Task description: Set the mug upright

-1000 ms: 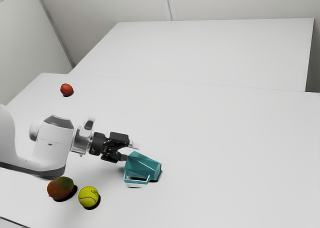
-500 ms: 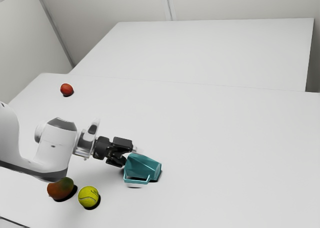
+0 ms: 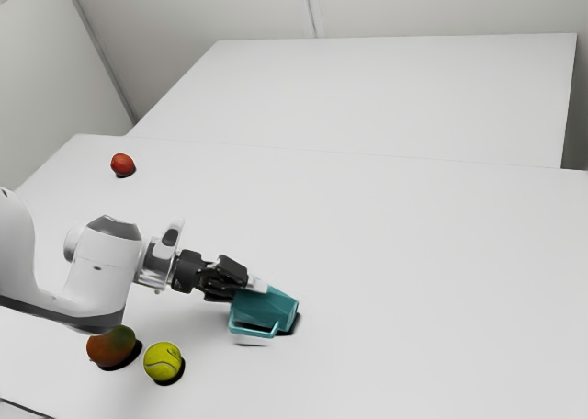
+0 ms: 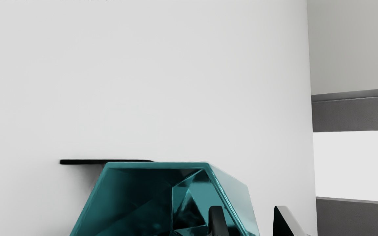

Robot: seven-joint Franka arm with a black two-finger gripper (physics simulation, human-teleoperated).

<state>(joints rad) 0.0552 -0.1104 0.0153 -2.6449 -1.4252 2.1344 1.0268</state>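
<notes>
- At the exterior view's left edge, the white robot arm (image 3: 96, 272) comes in low over the table (image 3: 395, 254), reaching toward the right, I'd guess so the hand can meet the mug from its open end.
- Down beneath the arm sits a mango (image 3: 111, 346), out of the gripper's path.
- Farther back, well apart from everything else, is a small red fruit (image 3: 122, 164); it has no part in this job, as far as I can judge.
- Just beside the mango rests a tennis ball (image 3: 163, 362), on the side toward the mug.
- Next comes the black gripper (image 3: 253, 290), at the mug's mouth. Its fingers are open: one finger (image 4: 217, 220) reaches inside the mouth, the other (image 4: 286, 223) stands outside, with the wall between and a gap on the outer side. That straddle makes sense to me, since closing would pinch the wall and give a hold for tipping.
- Rightmost lies the teal faceted mug (image 3: 268, 309), on its side on the table, mouth toward the gripper and base pointing away, so it isn't upright. The handle (image 3: 254, 334) juts out sideways, clear of the fingers; it could catch the table if the mug rolled while being raised.
</notes>
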